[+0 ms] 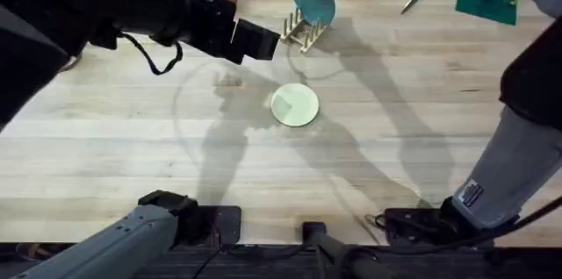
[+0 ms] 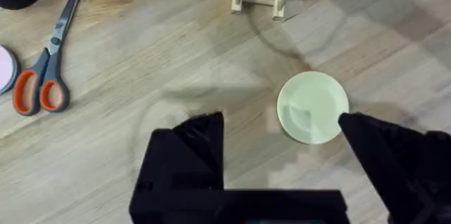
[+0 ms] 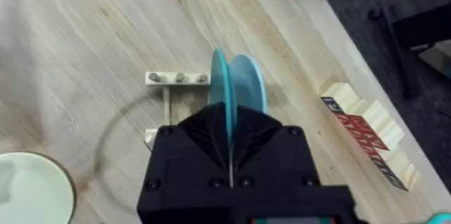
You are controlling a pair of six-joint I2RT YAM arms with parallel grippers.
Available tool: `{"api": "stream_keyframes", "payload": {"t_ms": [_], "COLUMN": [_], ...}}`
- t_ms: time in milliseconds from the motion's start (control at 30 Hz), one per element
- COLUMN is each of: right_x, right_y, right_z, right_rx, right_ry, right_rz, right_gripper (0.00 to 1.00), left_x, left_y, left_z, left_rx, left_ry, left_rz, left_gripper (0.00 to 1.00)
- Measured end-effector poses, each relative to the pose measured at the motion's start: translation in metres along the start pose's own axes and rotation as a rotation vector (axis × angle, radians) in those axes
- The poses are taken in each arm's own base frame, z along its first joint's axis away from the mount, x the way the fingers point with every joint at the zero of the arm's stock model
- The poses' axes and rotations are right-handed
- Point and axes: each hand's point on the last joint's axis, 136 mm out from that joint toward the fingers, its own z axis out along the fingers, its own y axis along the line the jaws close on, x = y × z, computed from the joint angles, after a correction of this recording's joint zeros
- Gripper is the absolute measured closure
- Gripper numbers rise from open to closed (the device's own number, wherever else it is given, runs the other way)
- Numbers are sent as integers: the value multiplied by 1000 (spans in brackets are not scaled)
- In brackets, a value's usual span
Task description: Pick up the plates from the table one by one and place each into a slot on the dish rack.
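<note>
Blue plate (image 3: 236, 83) pinched edge-on in right hand (image 3: 230, 136), above dish rack (image 3: 169, 94); left hand (image 2: 282, 136) wide.

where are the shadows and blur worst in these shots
Overhead: the left arm looms large, dark and blurred, and arm shadows cross the table around the cream plate. Left wrist: shadow falls beside that plate. Right wrist: the blue plate stays fairly sharp.

Grey arms, black pincers (image 2: 282, 153)

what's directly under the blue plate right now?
The dish rack sits under the blue plate, which is held on edge by the right gripper. Three peg tops show beside it; the gripper's black body and the plate cover part of the rest of the rack.
</note>
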Motion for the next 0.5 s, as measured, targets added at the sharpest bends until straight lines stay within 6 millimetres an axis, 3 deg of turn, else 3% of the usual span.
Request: {"api": "stream_keyframes", "payload": {"t_ms": [200,500], "right_x": [8,8], "right_y": [3,3], "right_z": [12,13], "right_rx": [-15,-15], "right_ry": [23,23], "right_rz": [6,17], "right_gripper": [973,973], "left_x": [0,0], "left_y": [0,0], "left_z": [0,0], "left_rx": [0,0], "left_ry": [0,0], "left_rz": [0,0], "left_gripper": [7,8]}}
